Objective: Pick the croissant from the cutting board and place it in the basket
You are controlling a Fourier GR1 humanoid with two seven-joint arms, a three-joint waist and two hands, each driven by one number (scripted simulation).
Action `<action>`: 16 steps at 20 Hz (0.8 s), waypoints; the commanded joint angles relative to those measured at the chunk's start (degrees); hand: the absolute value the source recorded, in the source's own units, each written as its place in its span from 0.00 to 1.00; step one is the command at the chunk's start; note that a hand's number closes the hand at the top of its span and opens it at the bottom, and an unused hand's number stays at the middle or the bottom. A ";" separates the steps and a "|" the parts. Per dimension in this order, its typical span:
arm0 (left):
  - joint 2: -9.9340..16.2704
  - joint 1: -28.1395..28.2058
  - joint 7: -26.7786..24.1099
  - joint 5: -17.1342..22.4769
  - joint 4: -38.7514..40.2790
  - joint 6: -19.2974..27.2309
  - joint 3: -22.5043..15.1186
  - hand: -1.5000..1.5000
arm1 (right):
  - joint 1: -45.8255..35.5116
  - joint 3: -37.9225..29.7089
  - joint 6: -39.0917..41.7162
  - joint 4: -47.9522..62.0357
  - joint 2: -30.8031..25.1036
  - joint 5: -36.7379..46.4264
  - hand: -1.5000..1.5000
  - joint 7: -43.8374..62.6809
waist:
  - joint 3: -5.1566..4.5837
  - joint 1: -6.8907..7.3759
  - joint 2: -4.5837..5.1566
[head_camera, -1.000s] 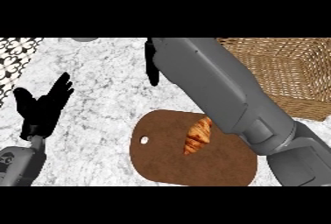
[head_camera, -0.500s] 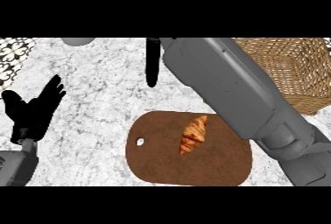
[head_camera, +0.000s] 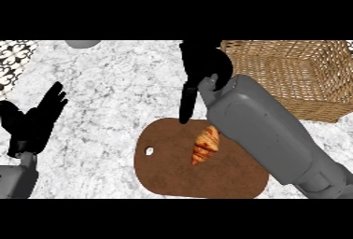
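Note:
A golden croissant (head_camera: 206, 144) lies on the brown cutting board (head_camera: 172, 168) in the lower middle of the head view. My right hand (head_camera: 201, 70) hangs above the board's far edge, open, thumb pointing down toward the board just left of the croissant and holding nothing. Its grey forearm (head_camera: 269, 135) covers the board's right side and touches the croissant's right edge in the picture. The wicker basket (head_camera: 303, 70) stands at the upper right. My left hand (head_camera: 34, 123) rests open at the left edge, fingers up.
A grey rounded object (head_camera: 84, 44) shows at the top edge. A patterned black-and-white surface (head_camera: 14, 58) borders the marble counter (head_camera: 117, 93) at the upper left.
My right hand has come back and down toward the board's far edge, and its forearm now lies lower across the board. The left hand has barely shifted.

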 commanded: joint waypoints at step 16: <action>-4.25 -1.52 -0.92 -3.63 2.54 -1.64 1.00 0.50 | 25.91 2.46 -8.81 -2.94 3.69 19.43 0.00 -3.86 | -0.05 1.75 0.80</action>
